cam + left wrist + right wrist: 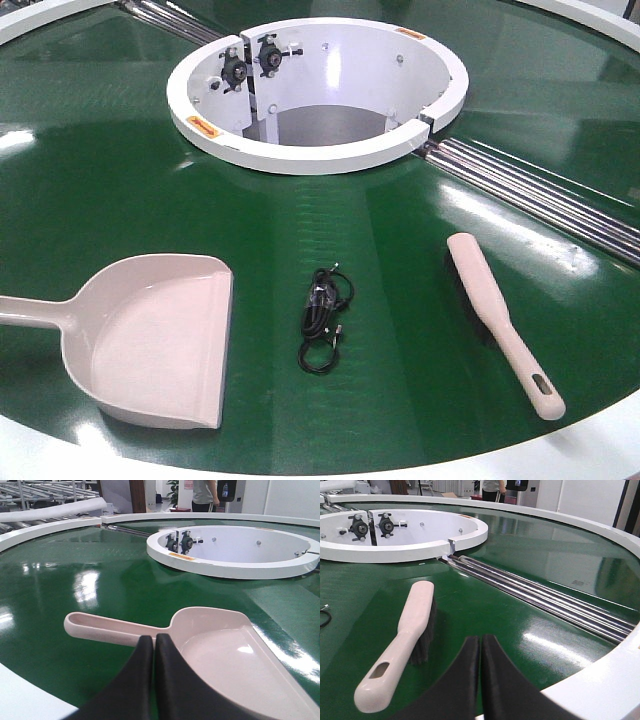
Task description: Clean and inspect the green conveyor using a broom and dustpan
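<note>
Tools lie ready on the green conveyor point(100, 180), and nothing is picked up yet. The dustpan point(150, 340) sits flat on the left side. Its open front faces the middle, and its long handle points out to the left edge. The broom point(500, 320) lies on the right, with its dark bristles at the far end and its handle end near the white rim. A small black cable point(325, 320) lies between them and touches neither.

The left gripper point(154, 642) is held level above the table, back from the dustpan. Its two black fingers are pressed together and hold nothing. The right gripper point(480, 642) is also held up, back from the broom, closed and empty too.

To pick up well, each gripper likely has to open first. Then it should come down straight over the middle of its handle and squeeze. The cable looks like the thing to sweep.
</note>
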